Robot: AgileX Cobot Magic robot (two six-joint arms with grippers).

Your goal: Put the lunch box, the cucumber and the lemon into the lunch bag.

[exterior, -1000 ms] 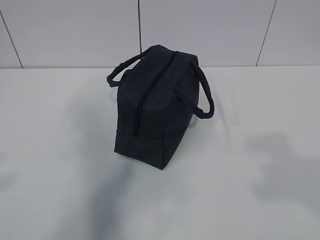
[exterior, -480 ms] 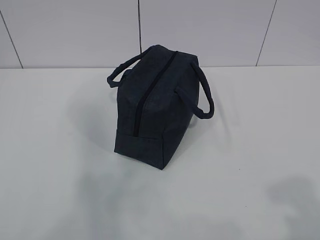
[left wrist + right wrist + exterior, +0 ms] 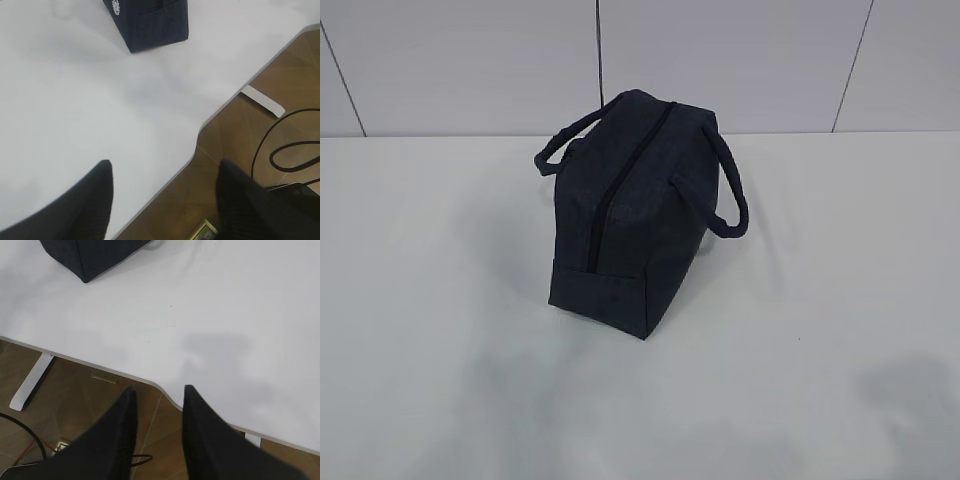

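The dark navy lunch bag (image 3: pixel 630 220) stands alone mid-table with its top zipper line (image 3: pixel 610 190) running toward me and a loop handle on each side. Its corner with the round white logo (image 3: pixel 116 6) shows at the top of the left wrist view, and another corner of the bag (image 3: pixel 90 255) at the top left of the right wrist view. My left gripper (image 3: pixel 165 165) hangs open over the table's front edge, empty. My right gripper (image 3: pixel 160 388) is open with a narrower gap, empty, also at the front edge. Lunch box, cucumber and lemon are out of view. Neither gripper shows in the exterior view.
The white table (image 3: pixel 820 300) has a curved front edge (image 3: pixel 200 135) with wooden floor below. A black cable (image 3: pixel 280 150) and a white table foot (image 3: pixel 27 382) lie on the floor. A tiled wall (image 3: pixel 740 60) stands behind the bag.
The bag has not moved. The arm shadows on the table have slid toward the front edge, the left one fading and the right one shifting to the lower right corner.
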